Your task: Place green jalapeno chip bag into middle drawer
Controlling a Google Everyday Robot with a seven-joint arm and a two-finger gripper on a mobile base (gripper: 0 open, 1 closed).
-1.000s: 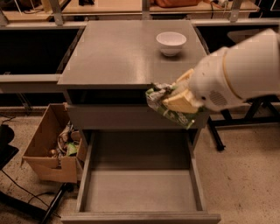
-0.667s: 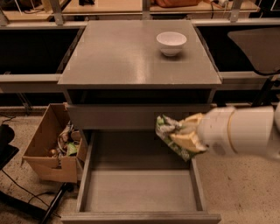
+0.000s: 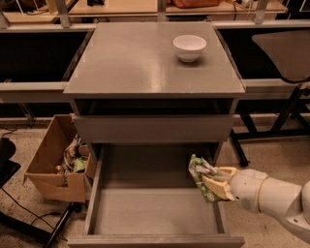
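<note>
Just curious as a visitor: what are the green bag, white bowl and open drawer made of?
The green jalapeno chip bag, pinched in the hand over the right side of the open drawer, looks like thin foil or plastic film: crumpled, creased. The white bowl seems glazed ceramic or plastic: smooth, shiny. The drawer looks matte grey laminate or painted metal; unclear which.

A grey bench (image 3: 155, 68) with drawers stands on a speckled floor (image 3: 283, 157) in dim warm light, a cluttered cardboard box (image 3: 48, 169) at its left, pale wooden tabletops (image 3: 121, 7) behind. The tool (image 3: 211, 183) hangs low right.
</note>
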